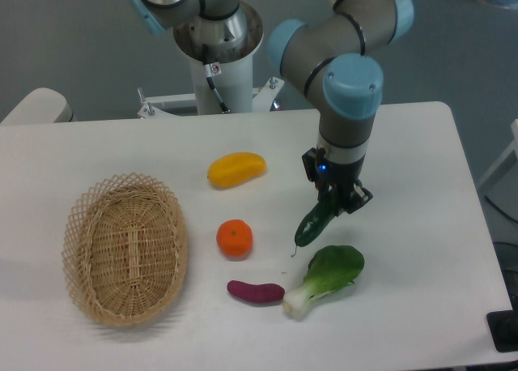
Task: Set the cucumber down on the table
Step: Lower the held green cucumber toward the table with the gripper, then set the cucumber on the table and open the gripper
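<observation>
Cucumber [314, 224], dark green and slim, hangs tilted from the pincer [337, 201], its upper end pinched between the fingers and its lower end with the thin stem tip pointing down and to the left, over the white worktop [421, 249]; whether that tip touches the surface cannot be told. The pincer is pressed onto the cucumber's upper end and points downward from the grey and blue arm [350, 104].

Taking the cucumber as the landmark: just below it lies a bok choy [328, 275], leafy end toward the cucumber and white base pointing down and left, near but apart from the stem tip. Left of the cucumber sits an orange [235, 238], well apart. Below and left, beside the bok choy's white base, lies a short purple sweet potato [256, 292]. Up and to the left of the cucumber rests a yellow mango [235, 169]. Far to the left stands an oval woven wicker basket [125, 248]. Behind the cucumber, at the far edge of the worktop, rises the arm's white base column [218, 79].
</observation>
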Controlling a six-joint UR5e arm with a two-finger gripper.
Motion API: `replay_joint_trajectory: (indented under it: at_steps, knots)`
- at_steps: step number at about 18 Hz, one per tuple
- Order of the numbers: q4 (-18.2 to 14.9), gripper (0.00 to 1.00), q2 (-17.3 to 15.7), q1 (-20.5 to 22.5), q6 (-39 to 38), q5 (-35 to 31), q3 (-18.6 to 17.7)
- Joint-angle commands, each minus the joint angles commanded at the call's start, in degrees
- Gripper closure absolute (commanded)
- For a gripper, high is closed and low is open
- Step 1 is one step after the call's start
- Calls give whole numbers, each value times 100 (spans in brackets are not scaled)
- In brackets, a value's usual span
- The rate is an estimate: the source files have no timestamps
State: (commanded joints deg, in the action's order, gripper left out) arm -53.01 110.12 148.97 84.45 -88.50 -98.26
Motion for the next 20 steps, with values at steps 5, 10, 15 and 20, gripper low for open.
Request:
replay_joint_trajectory:
  at_steps: [5, 10, 15, 20]
  knots:
    - [27, 85, 79, 166, 1045, -184, -176]
    - [36, 85, 0, 773, 2408, -167, -519]
    - [36, 85, 71, 791, 2427, -167, -712]
    - [1, 85, 106, 782, 2270, -71, -905]
